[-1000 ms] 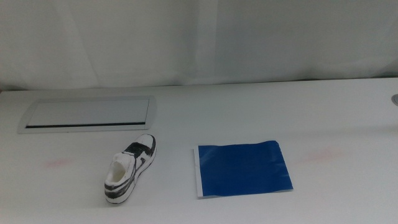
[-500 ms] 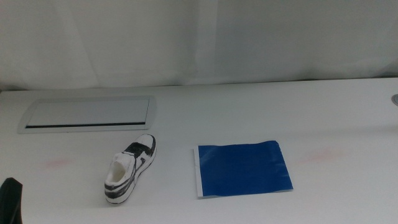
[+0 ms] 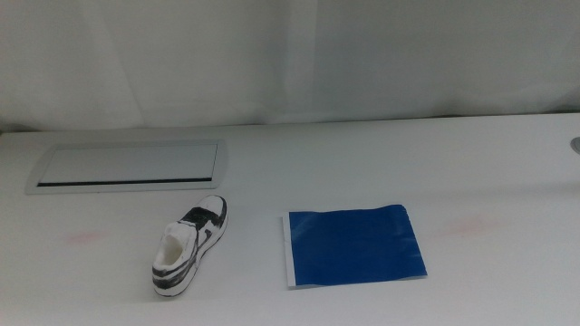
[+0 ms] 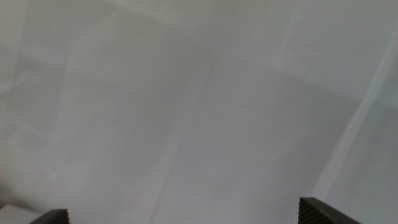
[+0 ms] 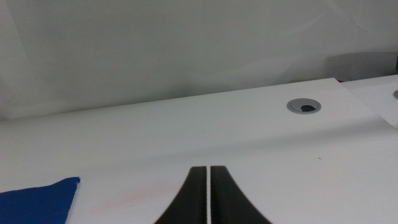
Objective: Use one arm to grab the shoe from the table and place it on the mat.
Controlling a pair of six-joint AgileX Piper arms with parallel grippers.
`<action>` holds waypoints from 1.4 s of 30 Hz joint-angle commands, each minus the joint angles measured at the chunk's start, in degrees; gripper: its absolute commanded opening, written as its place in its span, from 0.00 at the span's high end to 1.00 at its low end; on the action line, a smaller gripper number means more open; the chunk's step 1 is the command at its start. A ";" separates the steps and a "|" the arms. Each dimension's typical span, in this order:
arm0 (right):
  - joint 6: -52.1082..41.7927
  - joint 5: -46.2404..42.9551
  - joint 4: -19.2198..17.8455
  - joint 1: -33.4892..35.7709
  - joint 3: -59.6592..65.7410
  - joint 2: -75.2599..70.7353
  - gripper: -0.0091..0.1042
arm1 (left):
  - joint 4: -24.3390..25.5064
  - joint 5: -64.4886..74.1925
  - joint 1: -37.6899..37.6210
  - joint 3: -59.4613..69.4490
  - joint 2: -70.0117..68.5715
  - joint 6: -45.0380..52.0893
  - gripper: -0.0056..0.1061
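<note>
Middle: shoe [image 3: 189, 245] lies on the table [image 3: 362, 163], just left of the mat [image 3: 355, 244], not touching it. The dark gripper tip seen at the bottom-left corner half a second ago is gone from view, so no approach is committed yet.

Left wrist: left gripper [image 4: 184, 218] has jaws wide apart, aimed at the white backdrop, nothing between them.

Right wrist: right gripper [image 5: 208, 193] has jaws closed together, empty, well above the table; mat corner [image 5: 37, 198] nearby. It waits.

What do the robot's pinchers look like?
Only their tips show. The left gripper has two dark jaw tips with ridged, saw-like edges. The right gripper has two smooth black jaws that curve outward toward their base. No cables or markings are visible.
</note>
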 commanded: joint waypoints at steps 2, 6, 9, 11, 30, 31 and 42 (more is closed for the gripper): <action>-0.35 -0.13 -0.34 -0.47 2.25 -0.18 0.94 | -2.59 0.47 -0.23 -6.62 6.82 -0.22 0.12; -0.35 -0.13 -0.34 -0.47 2.25 -0.18 0.94 | -5.18 6.19 -0.34 -15.44 15.85 4.47 0.12; -0.35 -0.13 -0.34 -0.47 2.25 -0.18 0.94 | -13.70 13.94 -0.34 -22.56 23.39 16.62 0.12; -0.35 -0.13 -0.34 -0.47 2.25 -0.18 0.94 | -20.43 19.04 -0.34 -26.96 28.07 27.09 0.12; -0.35 -0.13 -0.34 -0.47 2.25 -0.18 0.94 | -24.40 35.72 -13.63 -39.90 60.43 42.35 0.14; -0.35 -0.13 -0.34 -0.47 2.25 -0.18 0.94 | -20.52 35.72 -15.16 -39.90 61.56 39.68 0.14; -0.35 -0.13 -0.34 -0.47 2.25 -0.18 0.94 | -5.14 34.76 -24.93 -39.90 72.86 28.60 0.14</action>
